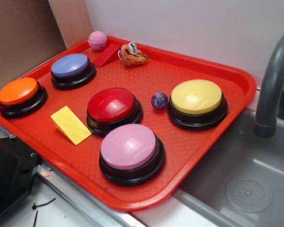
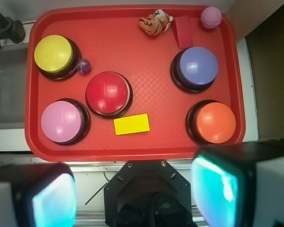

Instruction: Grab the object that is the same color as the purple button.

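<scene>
A small glossy dark purple ball [image 1: 159, 100] with pale swirls lies on the red tray [image 1: 236, 78], between the red button [image 1: 112, 105] and the yellow button [image 1: 196, 97]. In the wrist view the ball [image 2: 83, 65] touches the yellow button's [image 2: 53, 53] base. The purple button [image 1: 70, 65] sits at the tray's far left; the wrist view shows it [image 2: 198, 66] at the upper right. My gripper [image 2: 135, 194] hangs high above the robot base, off the tray's near edge. It is open, with nothing between the fingers [image 2: 217, 189]. It is out of the exterior view.
Also on the tray: a pink button [image 1: 128, 146], an orange button [image 1: 18, 91], a yellow wedge [image 1: 70, 124], a red wedge [image 1: 106, 55], a pink textured ball [image 1: 97, 40] and a tiger toy [image 1: 132, 54]. A sink [image 1: 246, 184] with a grey faucet [image 1: 272, 85] lies to the right.
</scene>
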Robot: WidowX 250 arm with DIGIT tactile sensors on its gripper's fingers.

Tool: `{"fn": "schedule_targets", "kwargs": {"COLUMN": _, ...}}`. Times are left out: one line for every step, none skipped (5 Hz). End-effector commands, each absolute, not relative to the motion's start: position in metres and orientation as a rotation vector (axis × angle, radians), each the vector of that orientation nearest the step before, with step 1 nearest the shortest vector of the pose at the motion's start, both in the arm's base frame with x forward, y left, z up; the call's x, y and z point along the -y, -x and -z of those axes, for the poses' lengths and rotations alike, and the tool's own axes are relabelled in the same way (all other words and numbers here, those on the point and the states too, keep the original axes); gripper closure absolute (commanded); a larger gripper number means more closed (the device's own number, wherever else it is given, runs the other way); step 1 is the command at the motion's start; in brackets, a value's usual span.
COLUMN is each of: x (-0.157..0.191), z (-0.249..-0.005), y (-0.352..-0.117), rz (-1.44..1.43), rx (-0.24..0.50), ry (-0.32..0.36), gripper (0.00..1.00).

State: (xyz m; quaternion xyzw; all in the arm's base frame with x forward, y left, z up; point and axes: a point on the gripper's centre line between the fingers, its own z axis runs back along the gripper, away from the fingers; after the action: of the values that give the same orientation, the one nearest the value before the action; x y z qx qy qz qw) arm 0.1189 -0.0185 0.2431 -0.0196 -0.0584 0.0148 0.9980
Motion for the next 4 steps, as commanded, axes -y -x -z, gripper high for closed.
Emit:
{"fn": "schedule_targets", "kwargs": {"x": 0.018, "z": -0.243, "y": -0.119, "rz": -0.03, "rx": 0.117, "ry": 0.039, "gripper": 0.0}}
{"fn": "schedule_targets", "kwargs": {"x": 0.033, "z": -0.23, "y": -0.142, "rz": 0.202, "rx": 0.165, "ry": -0.002, "gripper": 0.0}}
{"fn": "schedule_targets", "kwargs": {"x": 0.048, "z": -0.216, "y": -0.165, "rz": 0.435, "rx": 0.208, "ry": -0.014, "gripper": 0.0}}
{"fn": "schedule_targets", "kwargs": {"x": 0.062, "z": -0.2, "y": -0.192, "rz": 0.688, "rx": 0.279, "ry": -0.08, "gripper": 0.0}}
